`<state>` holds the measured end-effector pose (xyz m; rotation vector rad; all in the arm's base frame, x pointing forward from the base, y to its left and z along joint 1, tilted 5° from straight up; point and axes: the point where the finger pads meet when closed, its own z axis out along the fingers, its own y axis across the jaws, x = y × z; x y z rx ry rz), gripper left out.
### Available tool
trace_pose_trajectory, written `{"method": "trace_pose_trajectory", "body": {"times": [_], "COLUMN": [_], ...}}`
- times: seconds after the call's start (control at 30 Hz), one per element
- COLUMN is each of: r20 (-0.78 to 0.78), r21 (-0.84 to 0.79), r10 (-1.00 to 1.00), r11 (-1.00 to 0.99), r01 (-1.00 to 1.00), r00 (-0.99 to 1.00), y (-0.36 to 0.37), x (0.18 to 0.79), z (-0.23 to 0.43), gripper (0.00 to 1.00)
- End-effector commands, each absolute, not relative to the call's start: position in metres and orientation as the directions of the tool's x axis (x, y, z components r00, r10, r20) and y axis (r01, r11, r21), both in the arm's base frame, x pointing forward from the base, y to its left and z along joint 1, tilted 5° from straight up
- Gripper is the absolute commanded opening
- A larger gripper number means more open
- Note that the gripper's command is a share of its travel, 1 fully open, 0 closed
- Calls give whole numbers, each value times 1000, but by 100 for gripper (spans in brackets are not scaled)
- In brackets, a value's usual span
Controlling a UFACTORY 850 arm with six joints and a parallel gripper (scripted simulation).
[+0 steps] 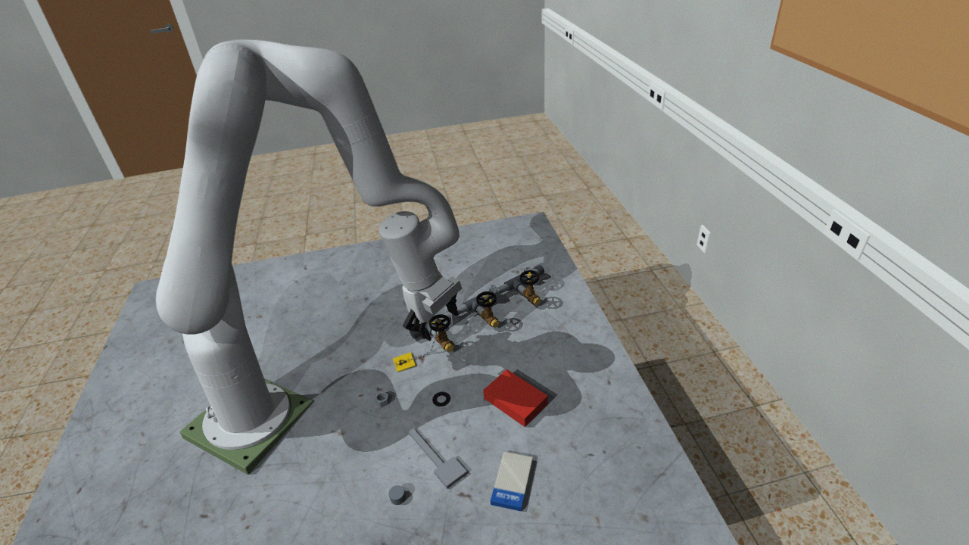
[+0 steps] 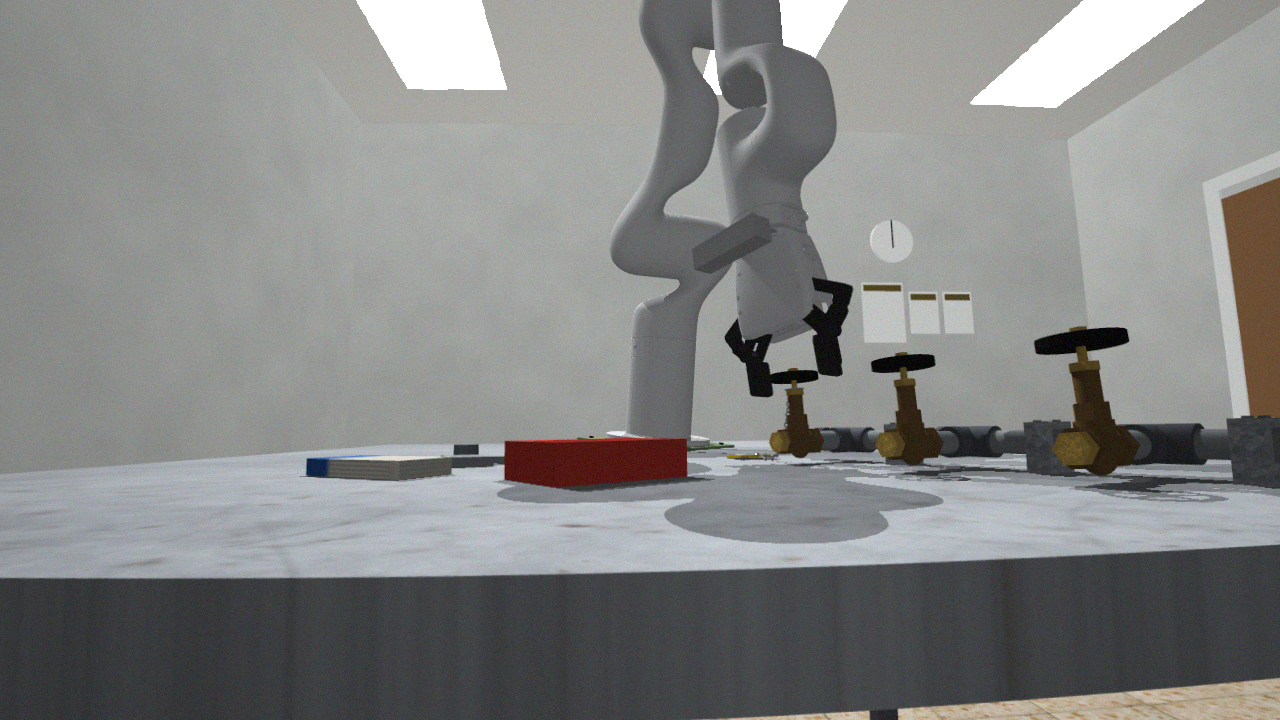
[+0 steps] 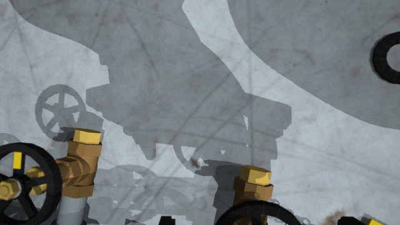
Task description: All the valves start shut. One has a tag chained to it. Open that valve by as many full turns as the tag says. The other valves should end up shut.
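Three brass valves with black handwheels stand in a row on a grey pipe. The nearest valve point(image 1: 440, 325) point(image 2: 793, 377) point(image 3: 254, 210) has a chain point(image 1: 425, 353) running to a yellow tag point(image 1: 403, 362) marked 4. The middle valve point(image 1: 485, 300) point(image 2: 904, 363) point(image 3: 21, 183) and the far valve point(image 1: 529, 277) point(image 2: 1080, 341) carry no tag. My gripper point(image 1: 434, 312) point(image 2: 793, 365) is open, tilted, and straddles the tagged valve's handwheel, one finger on each side and apart from the rim. In the wrist view only the fingertips show at the bottom edge.
A red block point(image 1: 516, 396) point(image 2: 595, 460) and a white and blue book point(image 1: 512, 480) point(image 2: 375, 466) lie nearer the front. A black washer point(image 1: 442, 394) point(image 3: 385, 59), a grey nut point(image 1: 383, 397), a flat grey tool point(image 1: 438, 459) and a grey cylinder point(image 1: 400, 493) lie about. The arm's base point(image 1: 237, 434) stands at the left.
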<state>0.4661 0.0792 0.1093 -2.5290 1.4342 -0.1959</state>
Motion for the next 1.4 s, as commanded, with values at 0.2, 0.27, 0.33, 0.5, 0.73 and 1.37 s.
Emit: {"method": "trace_pose_trajectory", "body": {"times": [0.2,0.27,0.33,0.5,0.73,1.37], "r20": [-77,-85,-85,-85,-85,-85], "r21": [-155,-126,-126,-126,-126,-126], "r10": [-990,-995,-995,-995,-995,-995], "r11": [-103,-41,-41,-41,-41,-41], "r01": [-983,-991,-991,-991,-991,-991], "r00": [116,52,52,52,52,52], "y": [80,80,80,80,80,80], "x": [467,467,467,467,467,467], "z": [110,110,110,110,110,110], "gripper": [100,100,100,100,100,100]}}
